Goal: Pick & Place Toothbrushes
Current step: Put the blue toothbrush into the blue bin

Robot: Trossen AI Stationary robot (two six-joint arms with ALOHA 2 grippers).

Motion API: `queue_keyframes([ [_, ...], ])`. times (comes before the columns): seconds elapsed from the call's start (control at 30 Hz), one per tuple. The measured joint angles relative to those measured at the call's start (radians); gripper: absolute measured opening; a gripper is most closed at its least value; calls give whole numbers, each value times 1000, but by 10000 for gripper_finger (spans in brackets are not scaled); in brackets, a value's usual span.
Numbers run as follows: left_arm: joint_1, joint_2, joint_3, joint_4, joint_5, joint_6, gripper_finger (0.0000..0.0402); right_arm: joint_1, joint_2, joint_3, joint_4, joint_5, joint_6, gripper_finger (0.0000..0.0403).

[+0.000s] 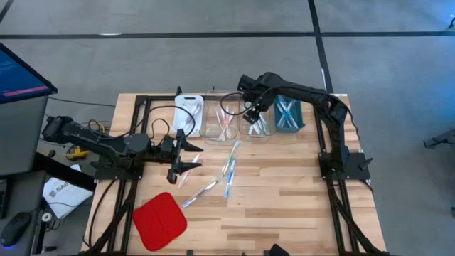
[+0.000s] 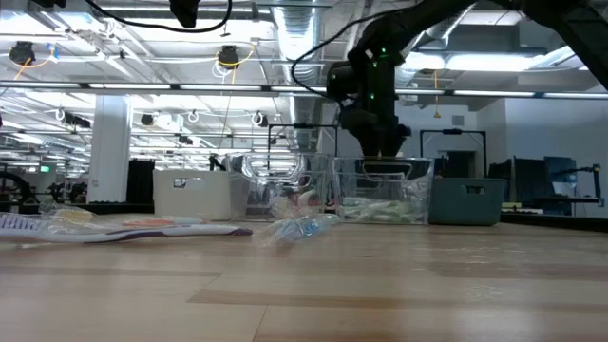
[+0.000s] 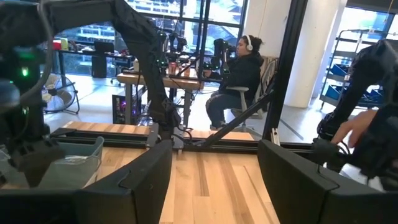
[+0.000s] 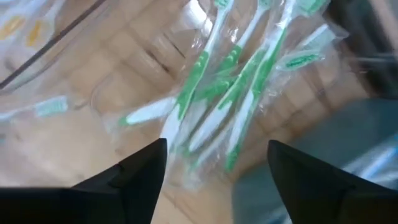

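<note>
right gripper (image 1: 253, 116): fingers wide, empty, above the clear tray of green toothbrushes (image 4: 239, 74) | loose toothbrushes (image 1: 229, 167) lie mid-table, long axis front-back | we judge left gripper (image 1: 186, 156), open, nearer

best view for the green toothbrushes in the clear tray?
Right wrist view: the green toothbrushes fill it, wrapped, between the right gripper's open fingers. High view shows them tiny under that gripper; low view, a pale blur in the tray; left wrist, nothing.

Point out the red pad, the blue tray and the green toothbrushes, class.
red pad (image 1: 160, 220), high view, middle of its top.
blue tray (image 1: 301, 115), high view, its right wall.
green toothbrushes (image 4: 239, 78), right wrist view, a handle in the bundle.
</note>
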Motion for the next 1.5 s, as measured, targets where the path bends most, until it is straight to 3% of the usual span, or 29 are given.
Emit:
queue_keyframes([
  [0.17,0,0,0,2,0,0,232,46,0,151,-79,0,23,275],
  [0.33,0,0,0,2,8,-25,232,138,-36,258,-42,11,30,275],
  [0.8,0,0,0,7,90,-53,232,502,-214,264,55,171,42,275],
  [0.93,0,0,0,12,90,-52,232,609,-216,262,92,300,75,275],
  [1.1,0,0,0,23,89,-53,232,740,-216,202,269,475,63,275],
  [1.5,0,13,1,24,89,-82,232,895,-215,-23,820,495,-113,275],
])
